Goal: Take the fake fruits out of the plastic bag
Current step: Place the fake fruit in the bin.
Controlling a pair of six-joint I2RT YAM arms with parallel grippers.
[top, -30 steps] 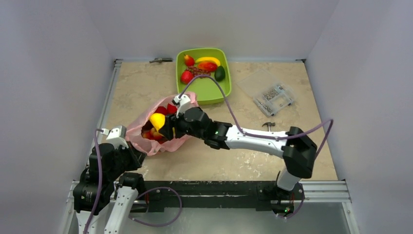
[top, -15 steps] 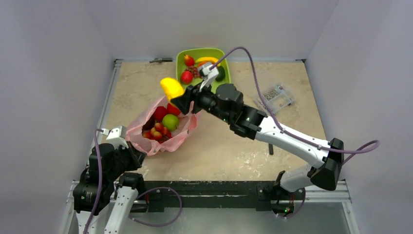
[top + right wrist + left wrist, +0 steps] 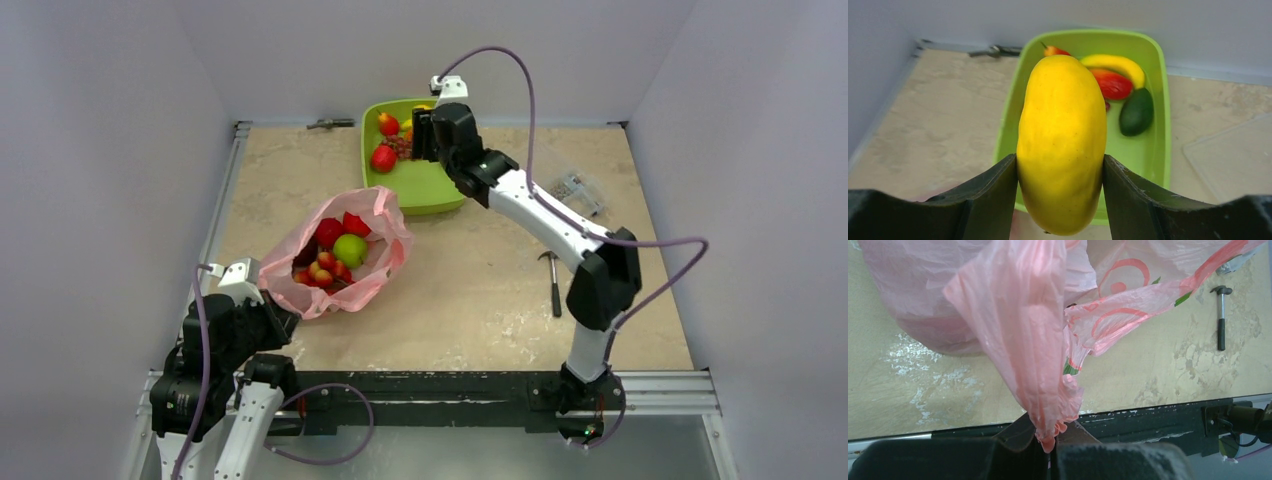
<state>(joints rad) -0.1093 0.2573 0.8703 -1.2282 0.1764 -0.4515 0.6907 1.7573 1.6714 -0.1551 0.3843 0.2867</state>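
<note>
Counter (image 3: 480, 290) of mottled beige stone pattern carried everything, closed in by plain grey walls. On its left half lay a thin, crinkly, translucent pink plastic bag (image 3: 385, 225), its mouth gaping upward. A lime-green rectangular plastic tray (image 3: 430, 190) stood at the far edge, just beyond the bag, whose far rim overlapped its near left corner. A clear plastic box (image 3: 580, 190) sat to the tray's right, partly hidden behind the right arm.

The left hand (image 3: 1048, 440) sat at the bag's near left corner, shut tight on a gathered fold of the pink film, which rose from between its fingers. The right arm stretched across the counter, and the right hand (image 3: 1060, 170) hung over the tray's far end. It was clamped on a glossy yellow oval fruit (image 3: 1062, 135), one finger against each flank, the fruit standing lengthwise between them with its lower tip showing below.

In the tray lay a curved yellow banana (image 3: 1113, 65), a dark green avocado (image 3: 1136, 112) and several red fruits (image 3: 383, 157). Inside the bag rested a round green apple (image 3: 350, 249), with a larger red fruit (image 3: 328, 232) touching it on the left and a cluster of small red round fruits (image 3: 322, 272) on the near side.

A small dark hammer (image 3: 553, 280) lay alone on the counter's right half, well apart from the bag.
</note>
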